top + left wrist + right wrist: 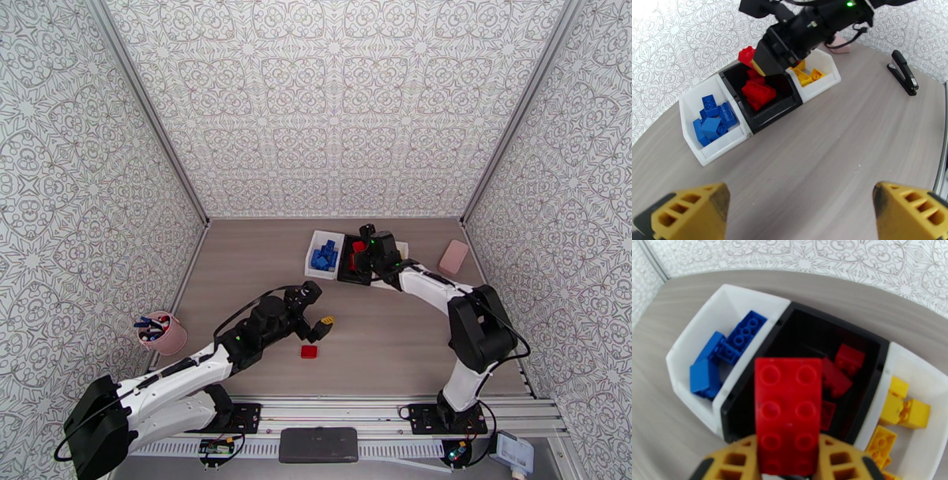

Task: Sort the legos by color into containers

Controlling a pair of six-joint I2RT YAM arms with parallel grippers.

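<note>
Table (379,331): nearly bare of loose bricks; 1 seen, near-centre.
Containers (717,152): 3 bins joined in a row at far-centre of table; white, black, white, left to right.
Left white bin (730,295): blue only, no other colour mixed in.
Black bin (805,311): mid bin, red only.
Right white bin (908,358): yellow only.
Right tool (789,463): over the black bin, pinching a red brick betw. its yellow fingers.
Left tool (802,209): spread wide, empty, low over near-centre table, well apart from the bins.
Blue legos (713,118): a heap in the left white bin, sorted.
Red legos (758,92): several in the black bin, sorted.
Yellow legos (807,75): a few in the right white bin, sorted.
Held red brick (787,409): 2-by-4 studs showing, studs up, above the black bin, not yet dropped; correct bin for it.
Loose red brick (309,350): flat on the table, just near-side of the left tool, untouched.
Done: approx. all blue, yellow and most red binned by colour.
Left: drop the held red brick, then fetch the loose red brick; prob. the last 2 moves, as far as visible.
</note>
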